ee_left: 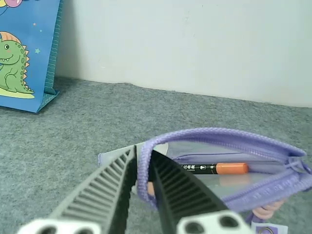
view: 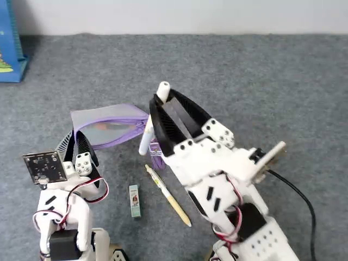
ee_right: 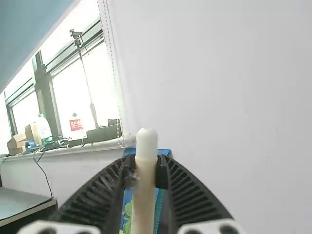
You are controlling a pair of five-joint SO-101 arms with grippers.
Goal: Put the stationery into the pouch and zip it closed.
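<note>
Pinching pouch (view: 109, 128) rim at centre left with left gripper (view: 78, 137) to hold mouth open, and clamping white pen (view: 147, 130) upright at centre in right gripper (view: 161, 101): insertion step, apparently; next, tip pen into opening, then collect pencil (view: 168, 196) and small box (view: 134, 200) at lower centre.

Open mouth of the pouch (view: 109, 128) has room inside, beside an orange-capped pen (ee_left: 214, 168). Left pincer (view: 76, 144) clamps and blocks the near-left rim. Right pincer (view: 160, 102), gripping a white pen (view: 145, 138), crowds the right end. Between the arm bases lie a beige pen (view: 167, 196) and a small packet (view: 134, 200). The table (view: 261, 81) is bare on the far and right side. Blue bag (view: 10, 49) in the far-left corner.
</note>
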